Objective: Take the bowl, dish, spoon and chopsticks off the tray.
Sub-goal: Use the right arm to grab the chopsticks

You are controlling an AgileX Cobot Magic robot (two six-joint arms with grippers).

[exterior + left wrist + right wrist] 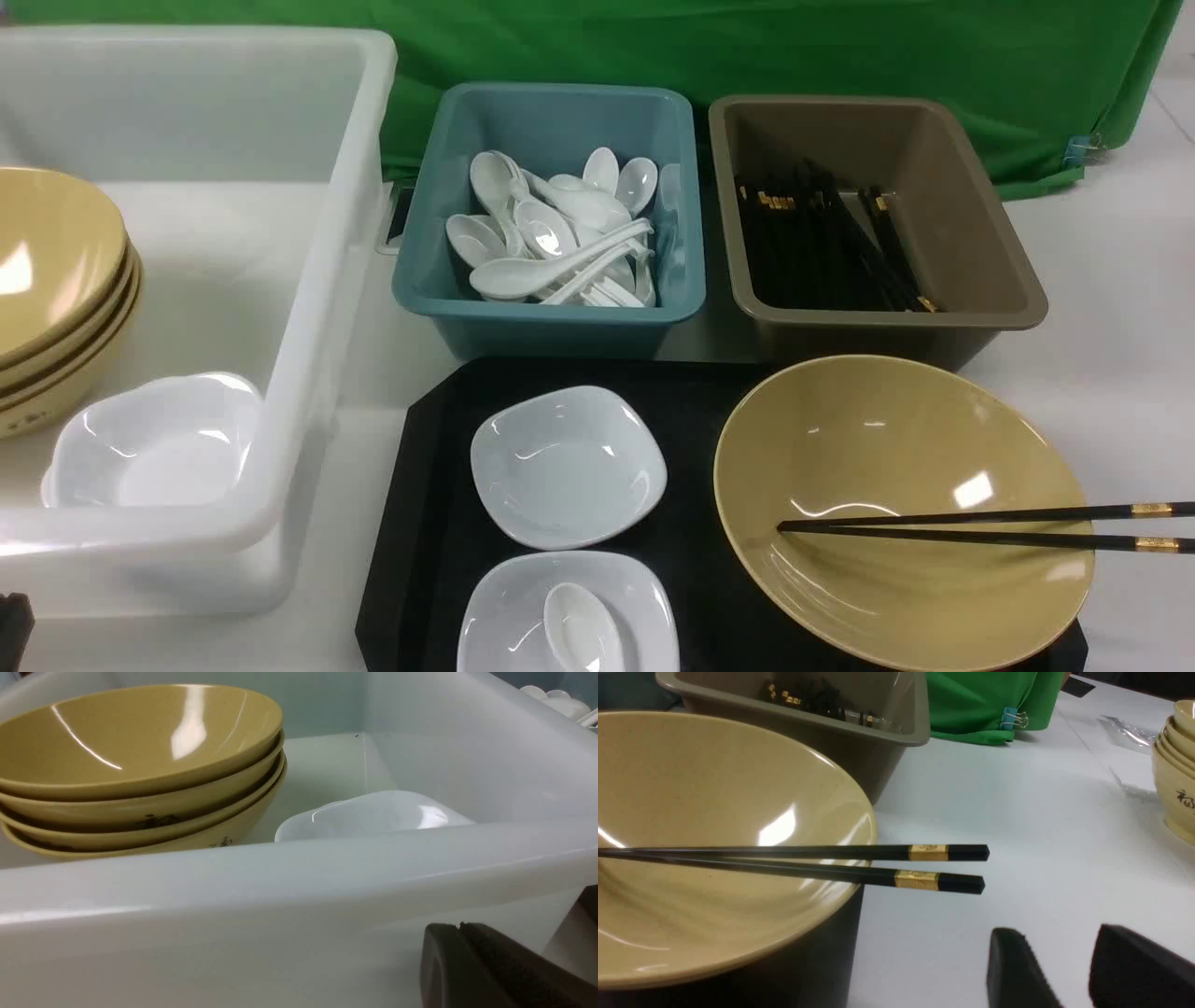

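Though seemingly apart, chopsticks [831,851] neighbour right end effector [1057,940].

Mustard-tan bowl [896,439], black gold-banded chopsticks [980,517], black tray [439,560]

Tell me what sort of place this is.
Likely a mock canteen dish-return station: a teal bin full of white spoons, a brown bin of black chopsticks, a white tub holding stacked bowls, and a green cloth backdrop behind.

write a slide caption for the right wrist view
Open right gripper poised near the chopsticks, whose gold-banded ends overhang the rim of the bowl, brown bin behind.
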